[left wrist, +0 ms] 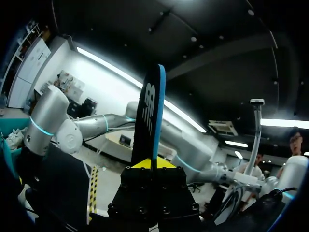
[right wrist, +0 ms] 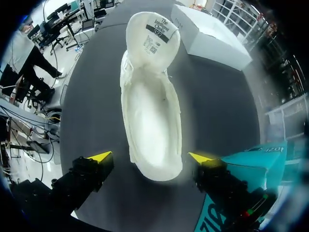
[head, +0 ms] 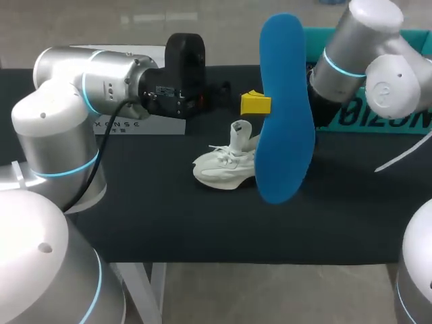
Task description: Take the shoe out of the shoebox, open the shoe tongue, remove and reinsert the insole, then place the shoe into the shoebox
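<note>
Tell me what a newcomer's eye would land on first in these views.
The big blue insole grabs attention first: it stands upright in the air above the table, pinched by one long edge in the left tool. Below it, the white shoe lies on the black table with its tongue folded out. The right tool hangs open over the shoe, one yellow tip on each side.

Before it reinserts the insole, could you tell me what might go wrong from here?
The left gripper pinches the blue insole only at one edge, so it might pivot or slip. The white shoe lies unheld ahead of the open right gripper, so it may slide when the insole pushes in.
</note>
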Tool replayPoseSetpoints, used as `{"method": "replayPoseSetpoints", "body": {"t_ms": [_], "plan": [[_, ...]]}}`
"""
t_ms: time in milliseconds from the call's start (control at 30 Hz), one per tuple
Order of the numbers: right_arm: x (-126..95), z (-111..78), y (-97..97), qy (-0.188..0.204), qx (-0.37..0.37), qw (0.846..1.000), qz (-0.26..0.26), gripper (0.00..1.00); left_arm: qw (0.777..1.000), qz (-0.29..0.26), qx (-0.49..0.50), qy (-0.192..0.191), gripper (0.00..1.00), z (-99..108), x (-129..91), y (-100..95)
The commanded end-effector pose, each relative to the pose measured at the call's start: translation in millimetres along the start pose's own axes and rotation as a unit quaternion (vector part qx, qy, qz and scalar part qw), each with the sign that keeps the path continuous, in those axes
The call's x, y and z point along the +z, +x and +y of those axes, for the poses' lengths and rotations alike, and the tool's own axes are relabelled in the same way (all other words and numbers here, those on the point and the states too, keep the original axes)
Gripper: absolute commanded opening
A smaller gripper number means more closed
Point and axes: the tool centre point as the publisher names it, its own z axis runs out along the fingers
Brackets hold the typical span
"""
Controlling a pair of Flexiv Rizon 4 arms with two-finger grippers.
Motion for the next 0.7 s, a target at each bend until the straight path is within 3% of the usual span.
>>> {"method": "replayPoseSetpoints", "body": {"t_ms": [33, 267, 700], "plan": [[-14, 3.8, 0.1, 0.124, 0.008, 0.992, -0.001, 1.0, 1.0, 0.0, 0.0, 0.001, 0.0, 0, 1, 0.1], [-26, 11.4, 3.3, 0.132, 0.013, 0.991, 0.01, 1.0, 1.0, 0.0, 0.0, 0.001, 0.0, 0, 1, 0.1], [-29, 19.9, 15.2, 0.127, 0.014, 0.992, 0.015, 1.0, 1.0, 0.0, 0.0, 0.001, 0.0, 0, 1, 0.1]]}}
